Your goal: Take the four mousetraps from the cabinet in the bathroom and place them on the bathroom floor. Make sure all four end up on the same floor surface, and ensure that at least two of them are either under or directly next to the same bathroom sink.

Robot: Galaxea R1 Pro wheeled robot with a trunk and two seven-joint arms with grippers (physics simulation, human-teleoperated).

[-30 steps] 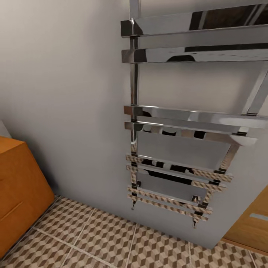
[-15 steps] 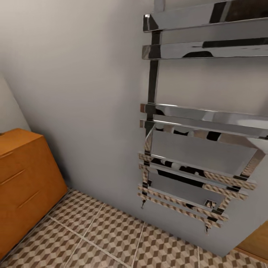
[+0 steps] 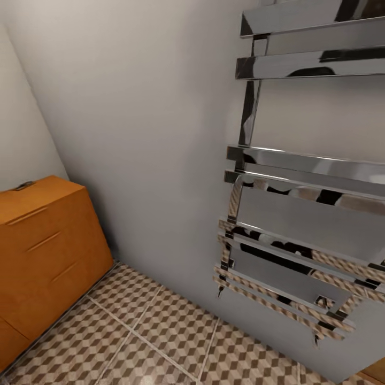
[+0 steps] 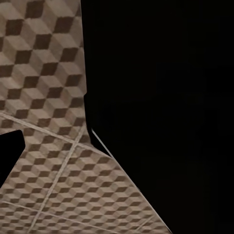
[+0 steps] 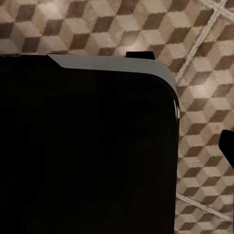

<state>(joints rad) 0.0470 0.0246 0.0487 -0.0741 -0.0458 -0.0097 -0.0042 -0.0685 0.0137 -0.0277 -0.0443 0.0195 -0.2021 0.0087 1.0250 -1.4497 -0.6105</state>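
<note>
Ahead, the head view faces a plain grey wall (image 3: 149,117) in a bathroom corner. Using that wall as the landmark: the cabinet (image 3: 45,251), orange-brown wood with a flat top and drawer fronts with matching bar handles, stands to the left of it, tucked into the corner where a second, paler wall meets it. A small dark item (image 3: 24,185) lies on the cabinet's top near its back edge; it is too small to identify. A chrome towel rail (image 3: 299,214) with wide flat bars is mounted on the wall toward the right, its lower bars mirroring the tile pattern. The bathroom floor (image 3: 160,337), tiled in a brown, beige and grey cube pattern with thin pale grout lines, runs along the foot of the wall. Both wrist views look down on the same patterned floor, each largely blocked by a black shape close to the lens. Whether either hand is apart or together cannot be told
</note>
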